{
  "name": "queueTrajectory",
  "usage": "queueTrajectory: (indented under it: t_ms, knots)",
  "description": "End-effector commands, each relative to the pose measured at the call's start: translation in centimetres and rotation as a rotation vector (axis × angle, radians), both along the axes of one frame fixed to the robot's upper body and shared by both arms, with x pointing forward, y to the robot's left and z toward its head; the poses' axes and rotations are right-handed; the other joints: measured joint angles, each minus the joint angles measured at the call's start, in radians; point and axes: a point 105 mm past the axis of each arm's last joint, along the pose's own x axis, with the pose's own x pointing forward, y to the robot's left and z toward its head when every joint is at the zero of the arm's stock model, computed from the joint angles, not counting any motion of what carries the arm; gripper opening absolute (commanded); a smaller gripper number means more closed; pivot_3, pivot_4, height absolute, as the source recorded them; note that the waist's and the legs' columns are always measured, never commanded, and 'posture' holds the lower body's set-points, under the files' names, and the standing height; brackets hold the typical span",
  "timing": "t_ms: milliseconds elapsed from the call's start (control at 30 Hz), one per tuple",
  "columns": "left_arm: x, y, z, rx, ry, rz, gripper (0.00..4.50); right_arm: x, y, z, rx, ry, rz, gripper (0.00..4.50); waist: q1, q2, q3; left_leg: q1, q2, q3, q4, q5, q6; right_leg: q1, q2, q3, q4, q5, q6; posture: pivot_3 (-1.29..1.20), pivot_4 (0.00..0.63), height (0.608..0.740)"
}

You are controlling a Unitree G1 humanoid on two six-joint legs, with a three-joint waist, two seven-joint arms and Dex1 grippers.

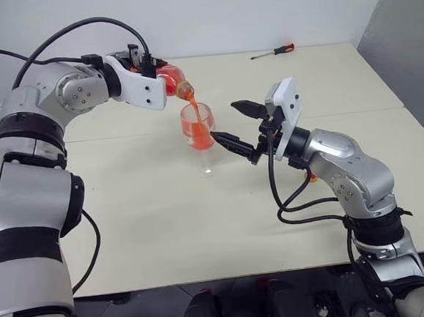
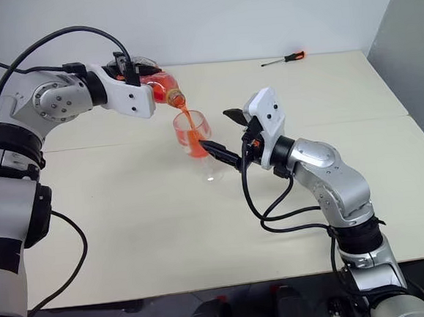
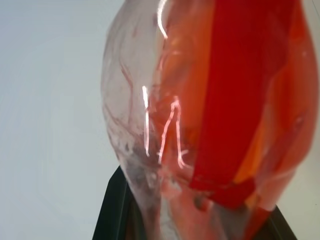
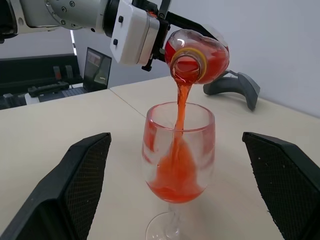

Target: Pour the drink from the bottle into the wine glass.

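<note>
The pour is under way: the left gripper, pinching the bottle at upper centre of the frame, is tipping the drink into the wine glass below. The right gripper, fingers spread, is flanking the glass. Next comes righting the bottle before overflow

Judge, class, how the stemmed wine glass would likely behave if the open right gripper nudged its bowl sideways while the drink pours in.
The wine glass would probably tip easily: a tall bowl on a thin stem, with drink adding weight up high. Its clear, glossy wall looks slippery and likely fragile. The right gripper, fingers apart either side, should probably avoid bumping it.
</note>
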Motion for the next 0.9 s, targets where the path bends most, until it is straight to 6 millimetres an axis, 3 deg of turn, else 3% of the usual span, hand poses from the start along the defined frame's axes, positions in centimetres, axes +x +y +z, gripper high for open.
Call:
queueTrajectory:
  t_ms: [33,900]
  knots:
    - [-0.32,0.40,2.62,-0.021,-0.079,0.009,1.02,-0.31,-0.02,1.55,0.013,-0.066,0.007,4.50,0.000,0.000,0.000,0.000,0.000,0.000,0.000,0.000,0.000,0.000,0.000,0.000,0.000,0.000,0.000,0.00,0.150,0.740]
    - [-0.29,0.52,3.05,-0.010,-0.099,0.018,1.02,-0.17,0.01,1.62,0.015,-0.067,0.008,4.50,-0.002,0.000,0.000,0.000,0.000,0.000,0.000,0.000,0.000,0.000,0.000,0.000,0.001,0.000,0.000,0.00,0.150,0.740]
